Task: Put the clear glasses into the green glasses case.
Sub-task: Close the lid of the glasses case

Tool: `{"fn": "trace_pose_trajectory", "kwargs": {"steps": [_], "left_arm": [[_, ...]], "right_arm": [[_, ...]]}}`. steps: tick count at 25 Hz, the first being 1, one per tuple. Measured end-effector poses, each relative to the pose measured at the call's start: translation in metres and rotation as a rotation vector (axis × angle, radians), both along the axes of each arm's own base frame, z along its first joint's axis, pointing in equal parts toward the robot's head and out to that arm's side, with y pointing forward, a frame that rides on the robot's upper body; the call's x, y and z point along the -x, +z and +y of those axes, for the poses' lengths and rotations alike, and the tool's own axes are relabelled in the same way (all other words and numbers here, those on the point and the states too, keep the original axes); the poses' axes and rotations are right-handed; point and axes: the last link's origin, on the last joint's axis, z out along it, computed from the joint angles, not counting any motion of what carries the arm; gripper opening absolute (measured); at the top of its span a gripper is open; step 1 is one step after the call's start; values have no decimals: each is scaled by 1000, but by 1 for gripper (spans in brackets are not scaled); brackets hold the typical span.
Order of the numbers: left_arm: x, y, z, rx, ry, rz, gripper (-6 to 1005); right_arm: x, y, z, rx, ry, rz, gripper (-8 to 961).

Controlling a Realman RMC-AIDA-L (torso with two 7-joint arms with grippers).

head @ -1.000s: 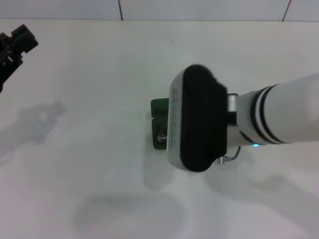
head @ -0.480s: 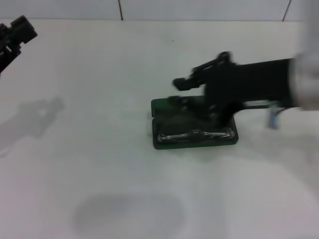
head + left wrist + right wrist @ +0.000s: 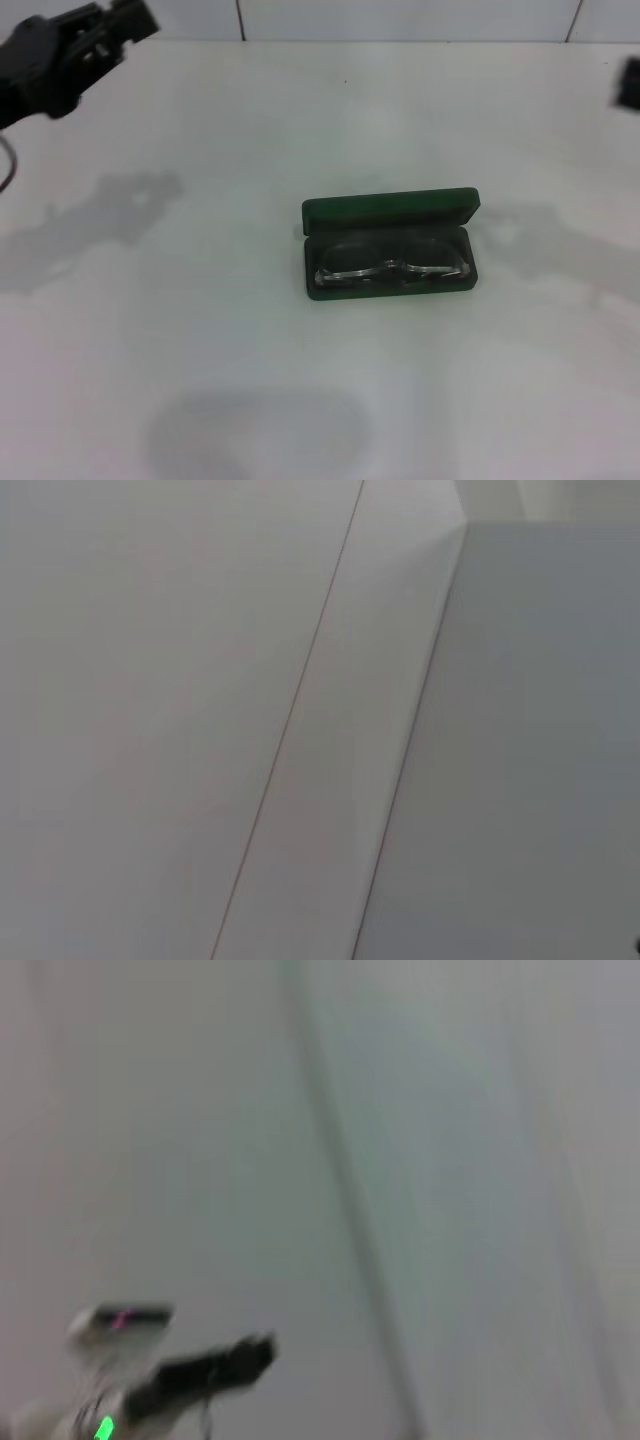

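Note:
The green glasses case point(image 3: 390, 209) lies open in the middle of the white table, its lid tilted up at the far side. The clear glasses point(image 3: 392, 266) rest inside its dark tray, lens toward the front. My left gripper point(image 3: 118, 22) hangs at the far left corner of the head view, well away from the case. Only a dark sliver of my right gripper point(image 3: 630, 85) shows at the right edge, also far from the case. Neither wrist view shows the case or the glasses.
The white table point(image 3: 200, 320) carries only the case. A tiled wall point(image 3: 400, 18) runs along its far edge. The right wrist view shows the left arm point(image 3: 180, 1372) far off against a plain wall.
My right arm has pulled back from over the case to the right edge, leaving the glasses in the case. The left gripper has shifted right and up.

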Motion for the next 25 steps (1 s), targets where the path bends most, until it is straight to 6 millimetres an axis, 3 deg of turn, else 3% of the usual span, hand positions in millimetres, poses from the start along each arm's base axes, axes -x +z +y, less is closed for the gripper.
{"fn": "trace_pose_trajectory", "kwargs": {"steps": [2, 5, 9, 16, 25], "left_arm": [[-4, -4, 4, 9, -2, 14, 172], [-28, -30, 25, 84, -33, 119, 172], [-50, -61, 44, 179, -45, 285, 173], [-66, -106, 54, 233, -34, 455, 173], [-66, -136, 56, 253, 2, 533, 174]], "right_arm": [[-21, 9, -3, -63, -48, 75, 266], [-42, 15, -11, -138, -92, 152, 269], [-53, 14, -19, -156, -117, 179, 274], [-75, 7, -34, -186, -186, 209, 282], [-82, -1, -35, -188, -210, 216, 292]]}}
